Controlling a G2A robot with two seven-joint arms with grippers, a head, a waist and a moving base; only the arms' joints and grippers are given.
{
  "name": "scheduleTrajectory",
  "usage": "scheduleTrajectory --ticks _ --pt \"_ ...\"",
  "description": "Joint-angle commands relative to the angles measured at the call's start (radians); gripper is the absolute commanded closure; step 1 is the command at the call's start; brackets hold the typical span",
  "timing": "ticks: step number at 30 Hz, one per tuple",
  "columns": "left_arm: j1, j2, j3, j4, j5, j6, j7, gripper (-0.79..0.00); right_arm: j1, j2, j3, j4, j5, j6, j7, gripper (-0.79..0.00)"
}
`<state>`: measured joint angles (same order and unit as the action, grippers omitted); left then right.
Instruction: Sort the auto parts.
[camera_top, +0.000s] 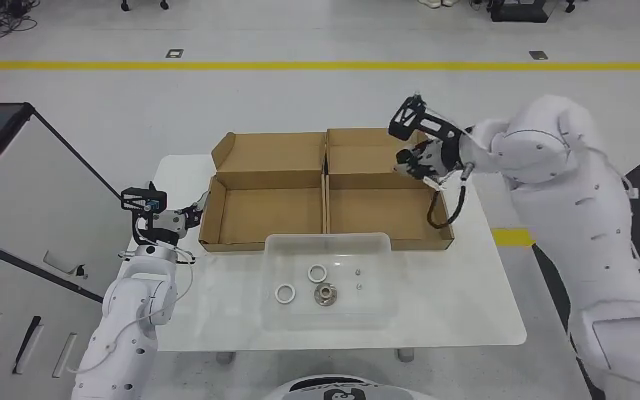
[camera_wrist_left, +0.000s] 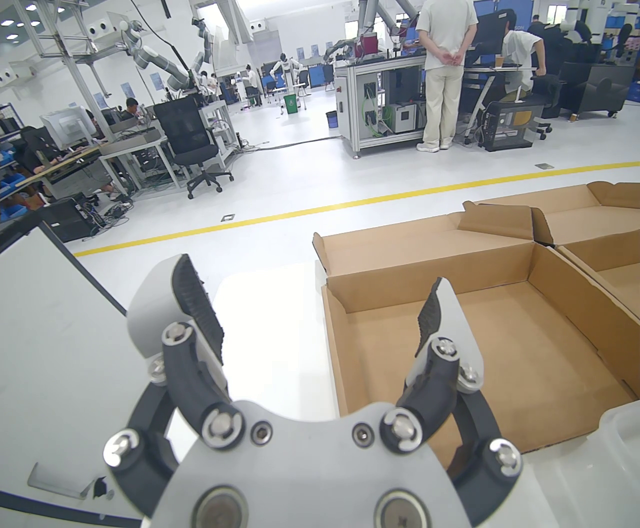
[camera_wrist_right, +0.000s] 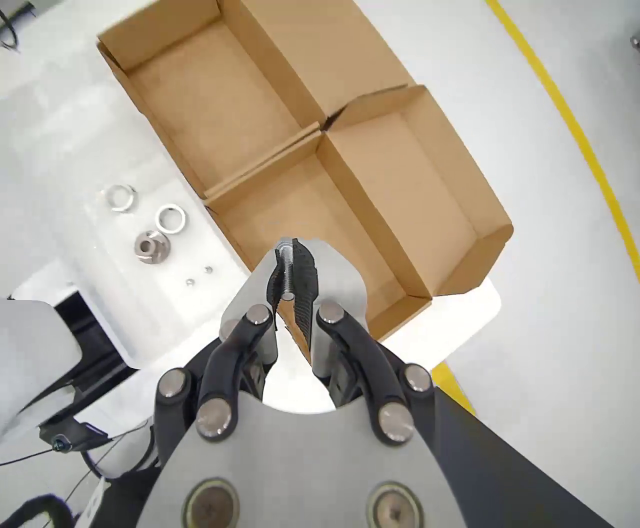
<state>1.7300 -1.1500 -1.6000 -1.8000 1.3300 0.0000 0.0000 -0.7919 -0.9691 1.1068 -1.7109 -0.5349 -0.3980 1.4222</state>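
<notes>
My right gripper (camera_wrist_right: 289, 260) is shut on a threaded bolt (camera_wrist_right: 286, 267) and hangs above the right cardboard box (camera_top: 385, 210); from above, the right gripper (camera_top: 412, 168) sits over that box's far part. Both the right box (camera_wrist_right: 370, 200) and the left cardboard box (camera_top: 265, 212) look empty. A clear plastic tray (camera_top: 375, 245) in front of them holds two metal rings (camera_top: 318, 272) (camera_top: 285, 295), a flanged bushing (camera_top: 324, 294) and two tiny parts (camera_top: 358, 270). My left gripper (camera_wrist_left: 320, 295) stands open with nothing in it, just left of the left box (camera_wrist_left: 490, 345).
The boxes' lids (camera_top: 275, 152) stand open toward the far side of the white table (camera_top: 470, 310). A slanted white panel (camera_top: 45, 200) stands off the table's left edge. Bare tabletop lies right of the tray.
</notes>
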Motion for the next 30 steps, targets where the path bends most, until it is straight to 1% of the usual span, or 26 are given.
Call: scheduleTrajectory --ticks 1,6,11,18,30 --pt "0.000 0.000 0.000 0.000 0.000 0.000 0.000 -0.785 0.018 0.012 -0.054 0.035 -0.021 -0.010 -0.010 0.000" --pt "0.000 0.000 0.000 0.000 0.000 0.000 0.000 -0.785 0.044 0.025 -0.147 0.112 -0.045 -0.036 -0.036 0.000" --pt "0.000 0.000 0.000 0.000 0.000 0.000 0.000 -0.785 0.064 0.021 -0.222 0.191 -0.049 -0.054 -0.054 0.000" --pt "0.000 0.000 0.000 0.000 0.000 0.000 0.000 -0.785 0.085 -0.001 -0.307 0.318 -0.111 -0.061 -0.093 0.000" --pt "0.000 0.000 0.000 0.000 0.000 0.000 0.000 -0.785 0.117 -0.048 -0.412 0.499 -0.200 -0.007 -0.171 0.000"
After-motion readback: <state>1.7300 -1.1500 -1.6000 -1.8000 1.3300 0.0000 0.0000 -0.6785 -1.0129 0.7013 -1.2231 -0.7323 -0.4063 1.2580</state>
